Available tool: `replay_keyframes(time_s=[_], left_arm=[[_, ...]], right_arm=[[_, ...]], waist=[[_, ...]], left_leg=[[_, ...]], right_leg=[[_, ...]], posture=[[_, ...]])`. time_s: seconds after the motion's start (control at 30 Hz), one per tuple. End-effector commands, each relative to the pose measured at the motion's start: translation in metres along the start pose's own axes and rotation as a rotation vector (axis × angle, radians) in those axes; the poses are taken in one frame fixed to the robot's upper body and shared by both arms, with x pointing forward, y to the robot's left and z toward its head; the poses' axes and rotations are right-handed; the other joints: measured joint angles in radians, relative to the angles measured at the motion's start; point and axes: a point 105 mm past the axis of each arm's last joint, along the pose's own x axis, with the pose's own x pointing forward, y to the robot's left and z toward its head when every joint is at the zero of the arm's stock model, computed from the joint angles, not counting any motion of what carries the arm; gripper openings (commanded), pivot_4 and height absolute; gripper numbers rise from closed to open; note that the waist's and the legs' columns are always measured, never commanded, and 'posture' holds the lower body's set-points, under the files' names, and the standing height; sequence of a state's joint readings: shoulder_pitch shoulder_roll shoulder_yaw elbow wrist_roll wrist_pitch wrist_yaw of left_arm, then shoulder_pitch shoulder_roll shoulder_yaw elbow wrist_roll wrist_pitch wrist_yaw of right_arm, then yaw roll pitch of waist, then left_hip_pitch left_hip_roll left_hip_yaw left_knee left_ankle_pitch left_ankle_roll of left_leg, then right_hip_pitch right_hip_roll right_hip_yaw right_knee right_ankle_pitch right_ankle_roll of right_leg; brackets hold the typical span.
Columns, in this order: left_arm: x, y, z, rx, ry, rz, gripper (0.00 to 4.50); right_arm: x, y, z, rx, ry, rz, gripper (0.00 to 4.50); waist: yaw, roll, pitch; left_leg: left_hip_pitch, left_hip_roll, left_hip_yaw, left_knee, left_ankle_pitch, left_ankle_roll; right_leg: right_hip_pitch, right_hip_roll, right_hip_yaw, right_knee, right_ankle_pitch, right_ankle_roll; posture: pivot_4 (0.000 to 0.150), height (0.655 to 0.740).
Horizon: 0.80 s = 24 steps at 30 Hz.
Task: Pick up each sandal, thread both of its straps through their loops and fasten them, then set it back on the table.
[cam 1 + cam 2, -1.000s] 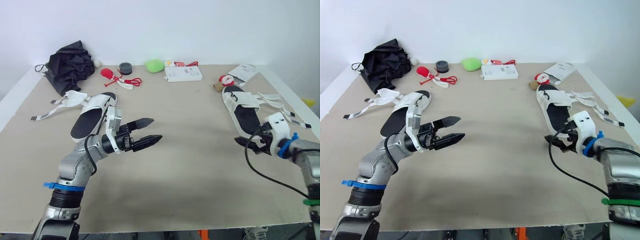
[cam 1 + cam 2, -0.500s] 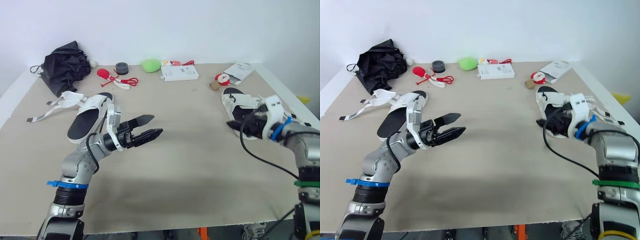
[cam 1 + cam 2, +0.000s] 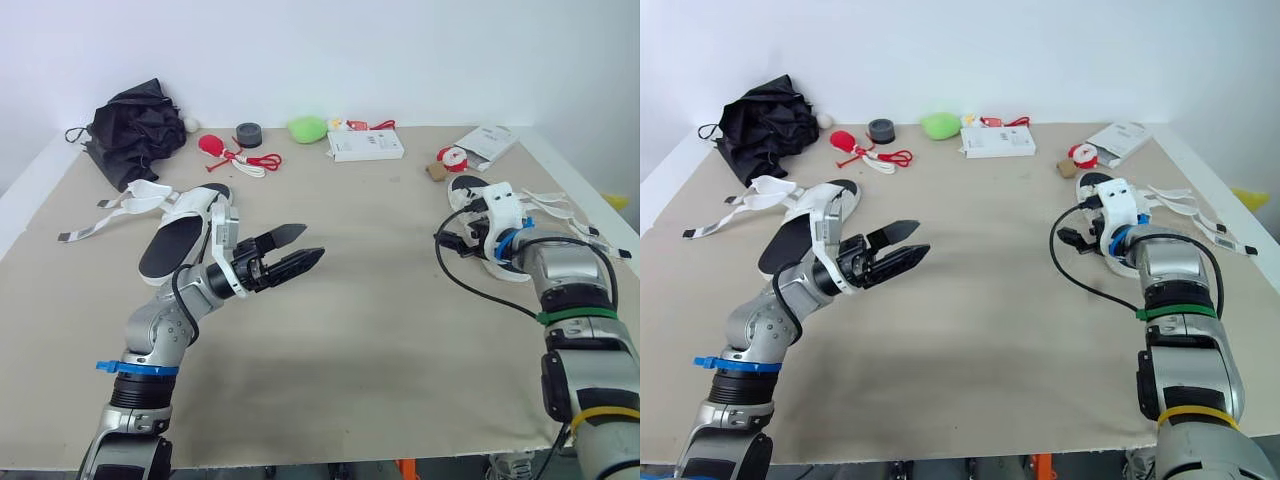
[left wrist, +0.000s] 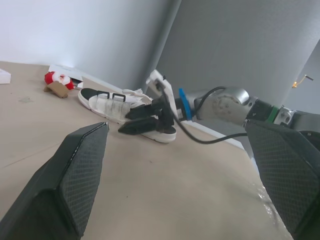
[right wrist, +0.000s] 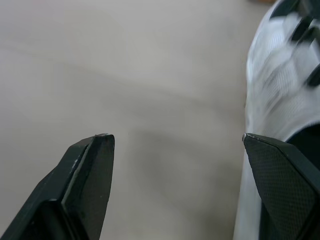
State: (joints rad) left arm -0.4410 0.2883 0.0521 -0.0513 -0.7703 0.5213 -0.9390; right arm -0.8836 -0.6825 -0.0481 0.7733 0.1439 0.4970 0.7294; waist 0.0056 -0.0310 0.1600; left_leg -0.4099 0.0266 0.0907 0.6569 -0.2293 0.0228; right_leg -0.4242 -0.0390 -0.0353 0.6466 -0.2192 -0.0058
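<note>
One white sandal with a black footbed (image 3: 180, 238) lies at the table's left, its loose straps (image 3: 105, 218) trailing further left. My left gripper (image 3: 298, 252) hovers open just right of it, holding nothing. The other white sandal (image 4: 106, 102) lies at the right, its straps (image 3: 560, 203) spread toward the table edge. My right gripper (image 3: 450, 238) is open at that sandal's inner side, near its middle; its wrist hides part of the shoe. In the right wrist view the sandal (image 5: 281, 82) sits just beyond one fingertip (image 5: 280, 170), with nothing held.
Along the far edge lie a black umbrella (image 3: 135, 125), a red item with cord (image 3: 218, 148), a grey tape roll (image 3: 249, 134), a green object (image 3: 308, 129), a white box (image 3: 366, 146), a white packet (image 3: 487, 143) and a small red-white item (image 3: 452, 158).
My right gripper has swung from the sandal's near end forward and inward to the inner side of the right sandal. The left gripper stays about where it was.
</note>
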Motion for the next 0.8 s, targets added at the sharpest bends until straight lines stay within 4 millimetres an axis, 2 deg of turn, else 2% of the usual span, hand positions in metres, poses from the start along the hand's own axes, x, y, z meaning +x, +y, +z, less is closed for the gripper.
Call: replay_keyframes(time_s=[0.03, 0.13, 0.37, 0.6, 0.8], left_arm=[[-0.003, -0.005, 0.013, 0.011, -0.047, -0.002, 4.50], [-0.004, -0.004, 0.014, 0.002, -0.051, 0.002, 4.50], [-0.002, -0.004, 0.013, -0.013, -0.046, -0.007, 4.50], [0.003, -0.003, 0.014, -0.011, -0.067, 0.005, 4.50], [0.002, -0.003, 0.014, -0.007, -0.064, 0.009, 4.50]], right_arm=[[-0.023, 0.013, 0.035, 0.004, -0.150, 0.163, 4.41], [-0.033, 0.017, 0.035, 0.001, -0.172, 0.207, 4.41], [-0.037, -0.017, 0.027, -0.014, -0.165, 0.006, 4.41], [-0.023, -0.027, 0.008, -0.009, -0.120, -0.078, 4.41], [-0.011, -0.036, 0.003, -0.031, -0.105, -0.179, 4.41]], waist=[[0.000, 0.000, 0.000], [0.000, 0.000, 0.000], [0.000, 0.000, 0.000], [-0.001, 0.000, 0.000], [-0.002, 0.000, 0.000]], left_leg=[[0.000, 0.000, 0.000, 0.000, 0.000, 0.000], [0.000, 0.001, 0.000, 0.000, 0.000, 0.000], [0.001, 0.001, 0.000, 0.000, 0.002, 0.000], [0.001, 0.001, 0.000, 0.000, 0.002, -0.001], [0.001, 0.001, 0.000, 0.000, 0.002, -0.001]], right_leg=[[0.000, 0.000, 0.000, 0.000, 0.000, 0.000], [0.000, 0.000, -0.001, 0.000, 0.000, 0.000], [0.000, 0.000, 0.000, 0.000, 0.001, 0.002], [0.000, 0.001, 0.000, 0.000, 0.001, 0.001], [0.000, 0.001, 0.000, 0.000, 0.001, 0.001]], posture=[[0.150, 0.7400], [0.150, 0.7400], [0.150, 0.7400], [0.150, 0.7400], [0.150, 0.7400]])
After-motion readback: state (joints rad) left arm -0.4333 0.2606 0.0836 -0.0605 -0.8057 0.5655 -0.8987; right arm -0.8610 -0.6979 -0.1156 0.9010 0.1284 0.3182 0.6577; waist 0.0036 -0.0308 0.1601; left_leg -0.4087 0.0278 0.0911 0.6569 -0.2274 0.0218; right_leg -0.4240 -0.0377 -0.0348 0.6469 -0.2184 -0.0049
